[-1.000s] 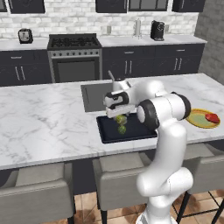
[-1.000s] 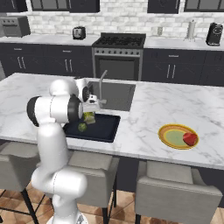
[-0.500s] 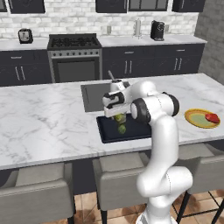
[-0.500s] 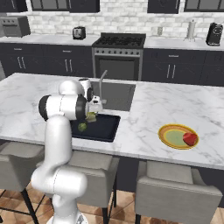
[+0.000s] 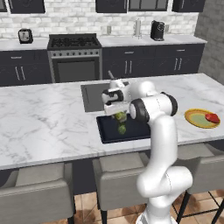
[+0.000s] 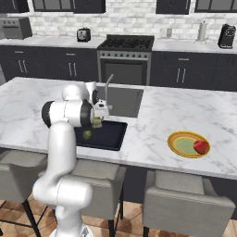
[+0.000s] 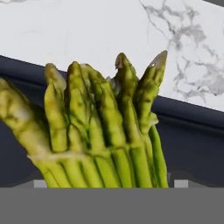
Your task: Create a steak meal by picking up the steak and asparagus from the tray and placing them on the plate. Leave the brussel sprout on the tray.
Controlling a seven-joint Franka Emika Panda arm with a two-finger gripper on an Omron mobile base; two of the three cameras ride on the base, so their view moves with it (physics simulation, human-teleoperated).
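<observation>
My jaws [image 5: 118,114] are clenched on the asparagus [image 7: 94,131]; in the hand view the stalks fan upward from between my finger tips, points away from me, with the dark rim of the tray [image 7: 188,116] and the pale marble of the bench [image 7: 87,30] behind them. The grip sits around the middle of the bundle, which keeps the stalks together and leaves the loose tips free. In both base views the asparagus [image 5: 119,116] hangs under my hand above the tray [image 5: 109,131], apart from its floor as far as I can judge, so I take the lift as under way and the carry as not yet begun. The brussel sprout [image 5: 122,129] lies on the tray just below and beside my hand; it is to be left there, so the lift should go straight up before any sideways travel, to avoid brushing it. The steak [image 5: 213,117] already rests on the plate [image 5: 196,119], at the edge of it farther from me, which leaves the greenish middle and the near side open for the stalks. The plate stands on the bench well to my right of the tray, near the front edge. Risk, as I judge it: the bundle is held only around its middle, so a fast swing could let stalks slip or splay; a level, steady carry is called for.
</observation>
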